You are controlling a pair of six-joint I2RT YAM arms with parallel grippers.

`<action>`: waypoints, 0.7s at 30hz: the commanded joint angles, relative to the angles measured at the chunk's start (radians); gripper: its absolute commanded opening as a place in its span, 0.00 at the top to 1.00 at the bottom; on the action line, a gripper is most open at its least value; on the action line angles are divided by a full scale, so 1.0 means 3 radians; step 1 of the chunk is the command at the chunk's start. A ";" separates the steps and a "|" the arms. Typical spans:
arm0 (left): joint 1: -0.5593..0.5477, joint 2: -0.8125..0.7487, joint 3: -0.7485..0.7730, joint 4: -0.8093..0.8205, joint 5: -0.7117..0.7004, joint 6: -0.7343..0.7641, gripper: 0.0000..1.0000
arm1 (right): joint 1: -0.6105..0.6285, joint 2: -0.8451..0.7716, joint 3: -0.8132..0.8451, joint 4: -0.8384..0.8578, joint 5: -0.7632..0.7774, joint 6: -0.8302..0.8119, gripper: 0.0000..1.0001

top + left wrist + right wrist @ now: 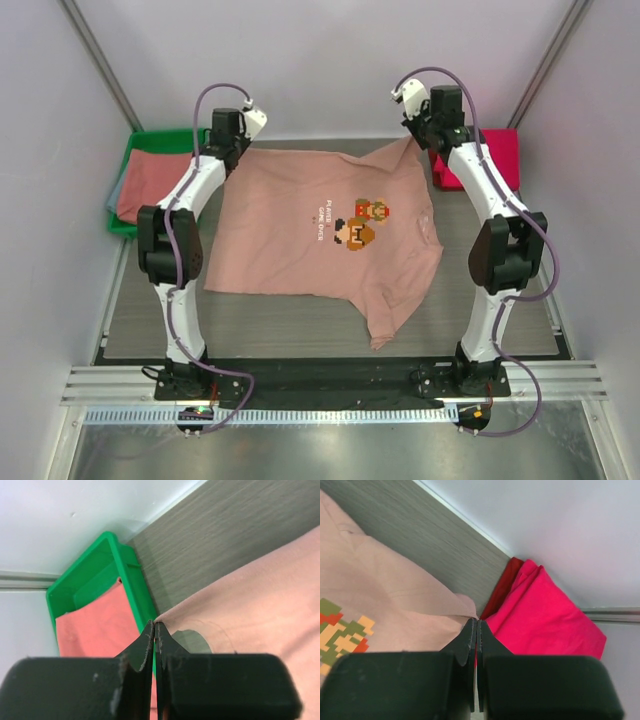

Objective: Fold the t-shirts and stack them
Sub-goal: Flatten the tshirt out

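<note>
A salmon-pink t-shirt (300, 230) with a pixel-art print (360, 225) lies spread on the table, one sleeve trailing toward the near edge. My left gripper (232, 150) is shut on its far left corner; in the left wrist view the cloth (260, 595) runs up to the closed tips (155, 625). At the far right corner my right gripper (420, 140) is shut on the cloth, which rises well off the table to it. In the right wrist view the shirt (385, 590) meets the closed tips (477, 621). A magenta t-shirt (500, 150) (545, 620) lies folded at the back right.
A green bin (150, 145) (95, 565) stands at the back left, holding another salmon t-shirt (150, 185) (95, 620). White walls close in the back and both sides. Bare grey tabletop (250, 325) shows in front of the shirt.
</note>
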State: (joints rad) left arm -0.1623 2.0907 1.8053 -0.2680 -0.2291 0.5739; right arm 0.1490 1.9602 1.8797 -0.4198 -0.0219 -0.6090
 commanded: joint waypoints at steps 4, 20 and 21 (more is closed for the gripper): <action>0.0020 -0.0689 -0.0163 -0.0175 0.0221 -0.0062 1.00 | 0.0051 -0.0515 0.0009 -0.0093 -0.0080 0.0205 0.99; 0.0025 -0.1344 -0.0669 -0.0615 0.0493 -0.0128 1.00 | 0.0081 -0.1175 -0.0647 -0.0181 0.0007 0.0184 0.99; 0.0025 -0.1420 -0.0664 -0.0630 0.0488 -0.0199 1.00 | 0.0076 -0.1322 -0.0606 -0.0186 0.0022 0.0215 0.99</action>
State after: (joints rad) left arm -0.1623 1.7714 1.5909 -0.4374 -0.0906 0.5549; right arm 0.1757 1.6741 1.6390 -0.5049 -0.0395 -0.5720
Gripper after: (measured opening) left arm 0.004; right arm 0.025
